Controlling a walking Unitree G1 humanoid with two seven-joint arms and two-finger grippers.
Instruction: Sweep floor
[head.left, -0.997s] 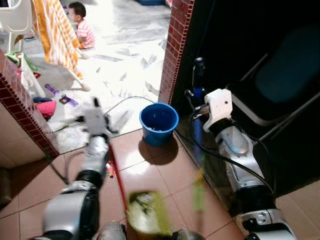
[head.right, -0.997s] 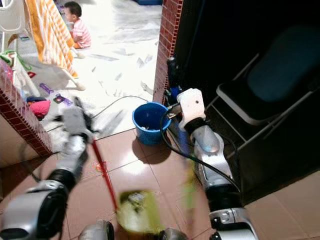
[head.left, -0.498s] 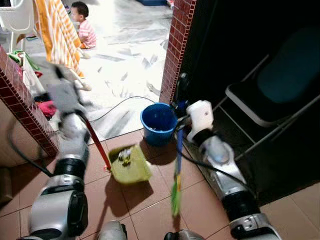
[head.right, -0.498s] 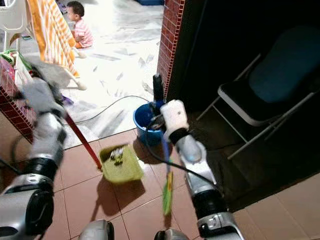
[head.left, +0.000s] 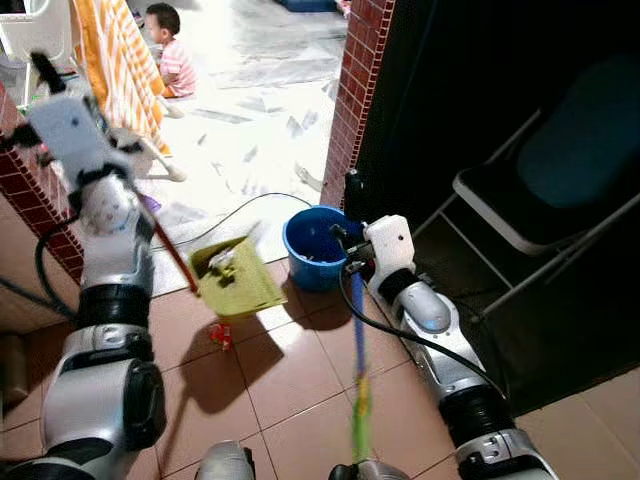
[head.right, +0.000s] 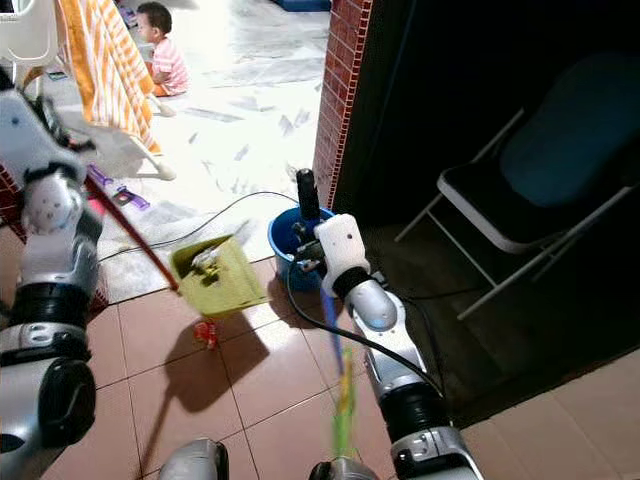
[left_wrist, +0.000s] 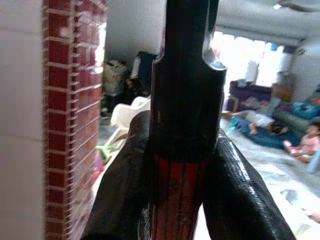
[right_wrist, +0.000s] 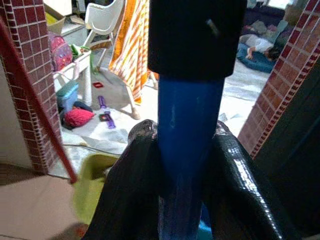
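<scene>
Beside the blue bucket (head.left: 318, 246), at its 9 o'clock, your loaded dustpan (head.left: 235, 280) hangs tilted; left pincer (left_wrist: 182, 165) pinches its red handle. Right pincer (right_wrist: 182, 165) pinches the broom (head.left: 357, 380), bristles pointing 6 o'clock. Left arm is nearer.

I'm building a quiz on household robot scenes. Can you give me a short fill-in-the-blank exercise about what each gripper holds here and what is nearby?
1. The left gripper is shut on the dustpan's ____ handle.
2. The right gripper is shut on the ____ handle of the broom.
3. The green dustpan, raised off the floor, carries some ____.
4. Beside the brick pillar stands a blue ____.

Missing words: red; blue; debris; bucket
</scene>
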